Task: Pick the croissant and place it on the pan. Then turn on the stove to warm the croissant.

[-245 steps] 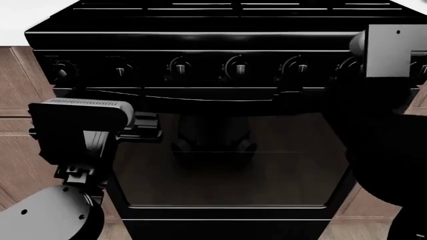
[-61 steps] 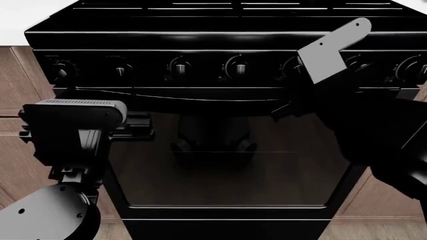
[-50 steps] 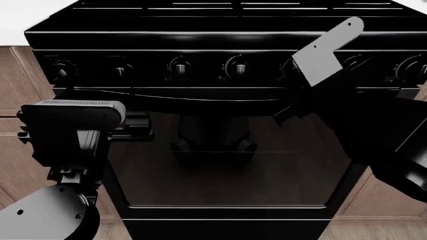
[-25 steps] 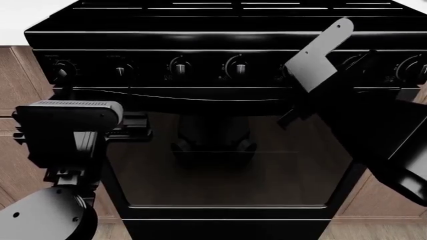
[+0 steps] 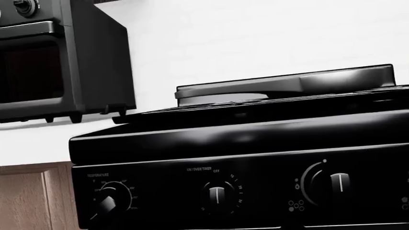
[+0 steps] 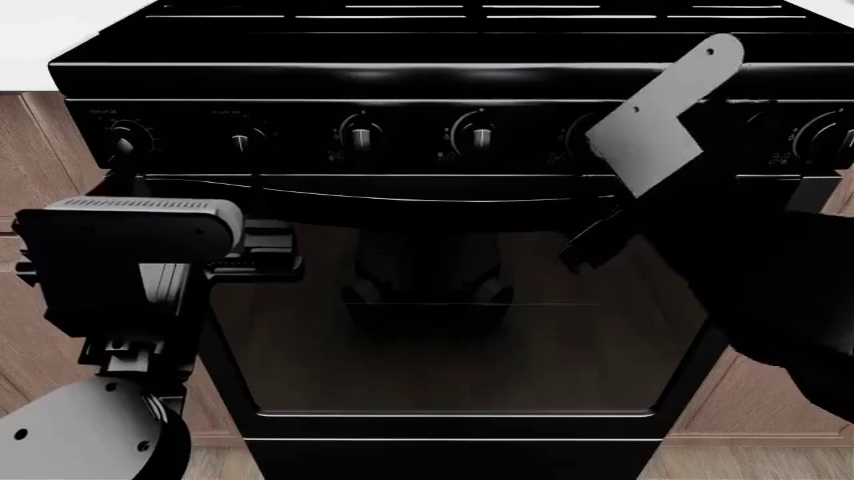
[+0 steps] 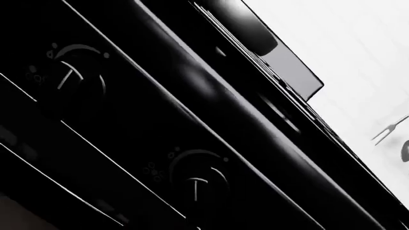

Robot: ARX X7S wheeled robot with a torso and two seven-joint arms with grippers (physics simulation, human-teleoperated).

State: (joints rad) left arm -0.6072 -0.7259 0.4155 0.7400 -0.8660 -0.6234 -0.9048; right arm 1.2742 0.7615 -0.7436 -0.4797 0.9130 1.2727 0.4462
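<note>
Stove (image 6: 441,150) knobs face right arm; fingers hidden.

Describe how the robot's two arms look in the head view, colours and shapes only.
The left arm is black with a boxy link topped by a grey ribbed cap, and ends below in a rounded light-grey joint housing with small dark holes. The right arm is bulky glossy black, bearing a flat grey angled bracket with small holes.

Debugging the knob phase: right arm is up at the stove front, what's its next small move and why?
Probably ease the right gripper forward and up onto a knob of the stove. It hangs below the knob row, and its wrist camera frames that knob near. Grip state is unclear.
</note>
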